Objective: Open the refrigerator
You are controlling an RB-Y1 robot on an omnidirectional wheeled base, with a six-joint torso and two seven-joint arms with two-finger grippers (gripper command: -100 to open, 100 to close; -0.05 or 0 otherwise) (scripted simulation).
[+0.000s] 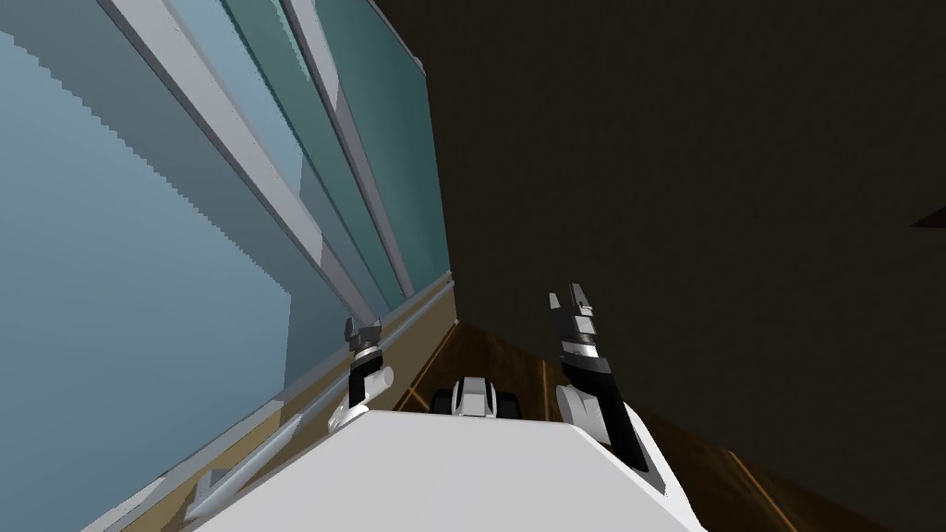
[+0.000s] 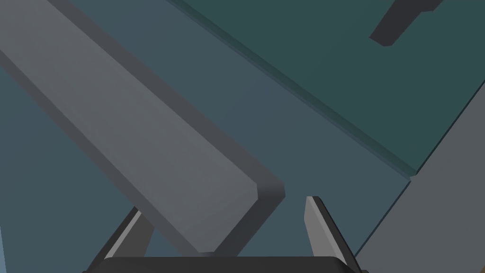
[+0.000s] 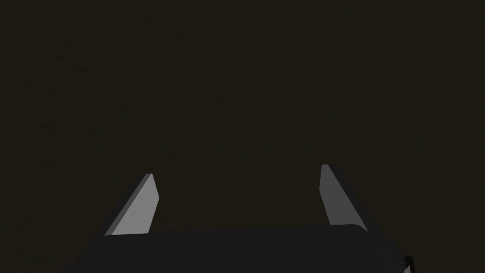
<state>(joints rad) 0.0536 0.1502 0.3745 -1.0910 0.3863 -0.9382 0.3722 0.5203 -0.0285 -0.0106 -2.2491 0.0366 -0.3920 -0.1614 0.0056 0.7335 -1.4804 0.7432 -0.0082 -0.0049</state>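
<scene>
I appear to be indoors in a home, most likely a kitchen; close on my left stands a tall refrigerator [image 1: 139, 277] with flat blue-grey and teal door panels; a long grey handle [image 1: 215, 120] runs down the nearer door, and a second handle [image 1: 356, 157] runs down the farther one; underfoot is a brown wooden plank floor [image 1: 503, 356]; a plain dark wall [image 1: 702, 166] closes off my right.

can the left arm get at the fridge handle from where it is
Probably yes: the left tool is open and the grey handle has its end between the fingers, with nothing in the way.
</scene>
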